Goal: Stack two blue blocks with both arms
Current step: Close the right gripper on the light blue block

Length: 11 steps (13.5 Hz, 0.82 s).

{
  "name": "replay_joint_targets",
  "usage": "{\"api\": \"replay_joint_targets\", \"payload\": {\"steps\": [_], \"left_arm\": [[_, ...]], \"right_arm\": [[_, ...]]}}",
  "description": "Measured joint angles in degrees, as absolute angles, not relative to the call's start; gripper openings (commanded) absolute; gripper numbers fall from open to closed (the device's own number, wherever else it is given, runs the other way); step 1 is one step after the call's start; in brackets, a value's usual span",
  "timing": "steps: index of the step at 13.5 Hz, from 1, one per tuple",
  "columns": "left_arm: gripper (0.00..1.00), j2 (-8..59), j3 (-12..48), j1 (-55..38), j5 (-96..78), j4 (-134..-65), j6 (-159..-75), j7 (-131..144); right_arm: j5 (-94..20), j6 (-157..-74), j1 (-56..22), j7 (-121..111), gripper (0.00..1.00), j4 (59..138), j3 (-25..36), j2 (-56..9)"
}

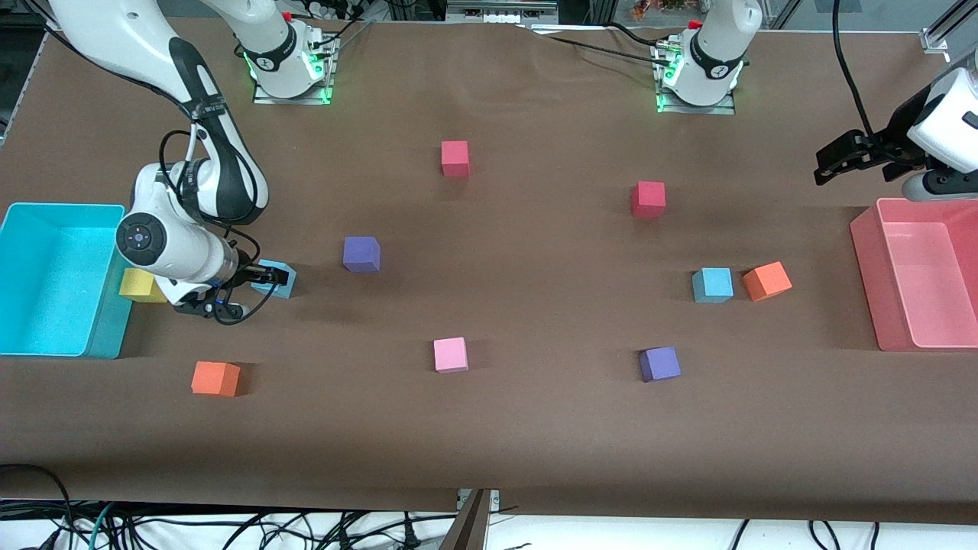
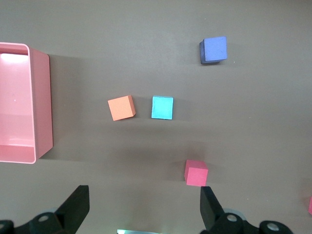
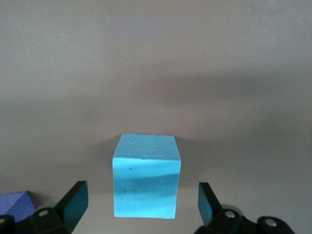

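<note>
Front view, table as clock face, twelve o'clock at the arm bases; first blue block at about nine o'clock, a short way right of the yellow cube and near the cyan bin; second blue block at about three o'clock, just beside an orange cube.

Right gripper low at the first blue block, jaws released and standing wide to either side of the cube, not yet clenched; nothing grasped.

Left gripper raised at about two o'clock, near the pink bin, jaws released and empty; waiting; second blue block seen in its wrist view well clear of the jaws, orange cube beside it, pink bin nearby.

Step in hand, as judged: approach and grasp of the first blue block by the right arm; stacking not yet begun.

Next move, as judged: slightly deeper seating around the cube, then clenching on its two side faces; afterwards a lift and carry toward three o'clock; care needed against nudging the yellow cube or gripping off-centre on soft foam; left arm probably needed to steady or place at the second block.
</note>
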State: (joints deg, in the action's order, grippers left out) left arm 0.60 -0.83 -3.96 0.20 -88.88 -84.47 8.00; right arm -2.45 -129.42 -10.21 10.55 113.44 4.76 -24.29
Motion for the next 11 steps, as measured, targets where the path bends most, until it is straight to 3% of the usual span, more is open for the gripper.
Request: {"api": "replay_joint_targets", "payload": {"steps": [8, 9, 10, 11], "left_arm": [[1.0, 0.5, -0.8, -3.8, 0.2, -90.7, -85.7, 8.0], [1.0, 0.4, -0.8, -3.8, 0.2, -90.9, -85.7, 8.0], [1.0, 0.4, -0.8, -3.8, 0.2, -91.1, -85.8, 8.0], [1.0, 0.3, -0.8, -3.8, 0.2, -91.3, -85.9, 8.0]], "right_arm": [[-2.5, -130.7, -10.2, 10.6, 1.0, 114.0, 4.8, -26.6], [-2.5, -130.9, -10.2, 10.6, 0.92, 114.0, 4.8, -27.0], [-2.5, -131.0, -10.2, 10.6, 0.32, 114.0, 4.8, -27.3], [-2.5, -131.1, -10.2, 10.6, 0.0, 114.0, 4.8, -27.6]]}}
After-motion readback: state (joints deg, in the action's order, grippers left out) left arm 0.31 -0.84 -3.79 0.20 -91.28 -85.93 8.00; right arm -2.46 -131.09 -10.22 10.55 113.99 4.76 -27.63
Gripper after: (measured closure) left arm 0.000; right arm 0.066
